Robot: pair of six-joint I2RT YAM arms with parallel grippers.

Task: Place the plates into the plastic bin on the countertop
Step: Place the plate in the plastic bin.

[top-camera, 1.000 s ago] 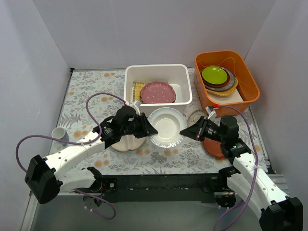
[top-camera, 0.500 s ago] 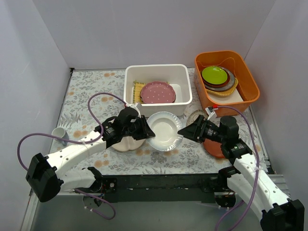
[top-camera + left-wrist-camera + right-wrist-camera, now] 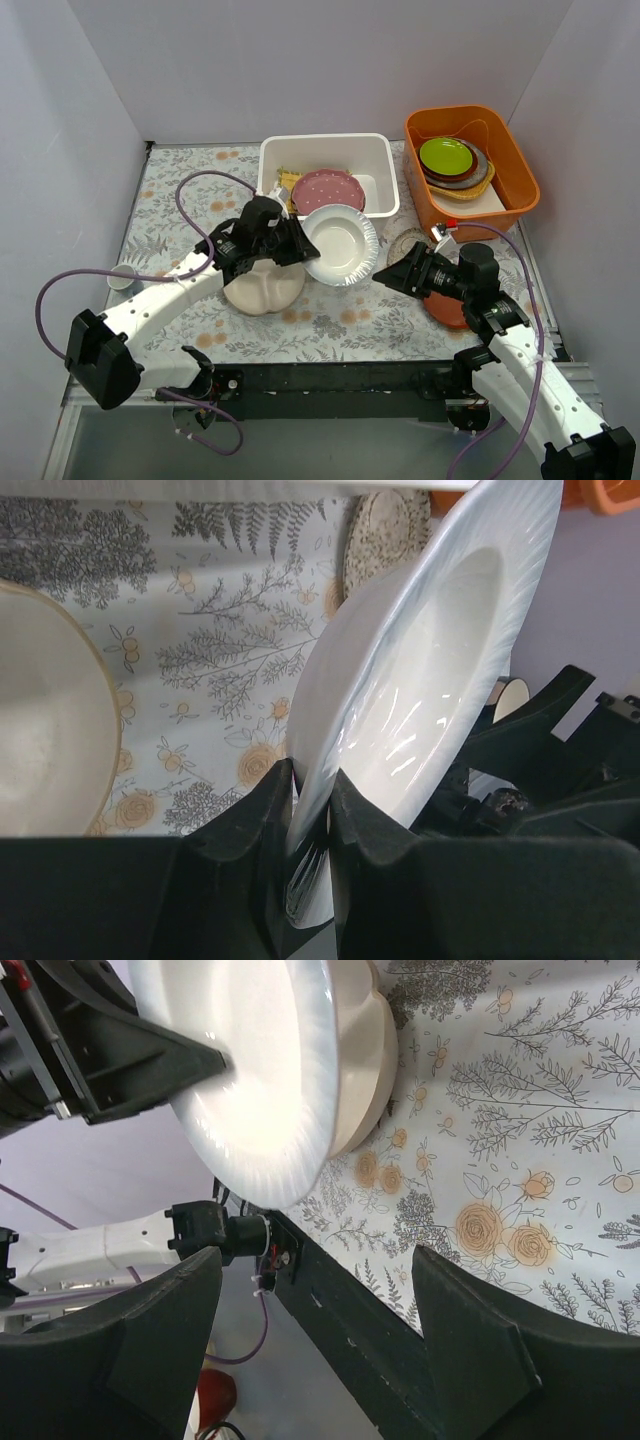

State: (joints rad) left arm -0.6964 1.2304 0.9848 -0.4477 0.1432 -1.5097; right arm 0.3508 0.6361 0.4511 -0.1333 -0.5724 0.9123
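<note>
The left end effector [image 3: 300, 246] was clamped on the near-left rim of the glossy white plate [image 3: 341, 245] and held it off the worktop [image 3: 180, 195], tilted. In the overhead view the plate's far edge sat at the near wall of the plastic bin [image 3: 325, 140]. The left wrist view showed both fingers [image 3: 262, 815] pinching the thin rim edge-on, with the bowl of the plate [image 3: 425, 670] facing right.

The right end effector [image 3: 385, 277] stood wide open and held nothing — it hung just right of the plate's lower edge, with a strip of printed worktop between them. From its own camera, its two dark fingers [image 3: 150, 1345] framed the plate [image 3: 250, 1070] ahead and apart from them.

Inside the bin, a pink dotted plate [image 3: 328, 190] leaned across the left and middle, with a bamboo mat [image 3: 288, 182] at its left edge. The right part of the bin's floor showed bare.

On the worktop, the cream three-section plate [image 3: 262, 290] lay just under the left arm. The beige lacy plate [image 3: 408, 243] lay between the bin and the right arm, and the red-brown plate [image 3: 445, 310] lay partly under that arm. The orange tub [image 3: 520, 175] stood to the bin's right — close beside it, not touching.
</note>
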